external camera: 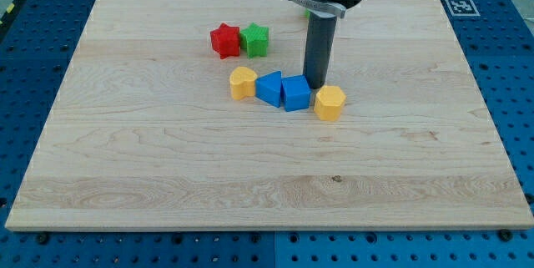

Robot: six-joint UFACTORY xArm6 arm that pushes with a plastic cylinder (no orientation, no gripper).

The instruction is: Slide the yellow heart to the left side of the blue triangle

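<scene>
At worktop [167,184] centre: yellow heart [243,83] sits touching the blue triangle [269,88], at its 9 o'clock. Tip [315,84] at 1 o'clock of the blue cube [294,93]. No fingers, bare rod. Heart likely light, rigid, slippery; push its broad side.

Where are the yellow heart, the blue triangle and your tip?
yellow heart [242,83]: camera view, its top face.
blue triangle [269,88]: camera view, its top face.
my tip [315,85]: camera view, the rod's lower end.
</scene>
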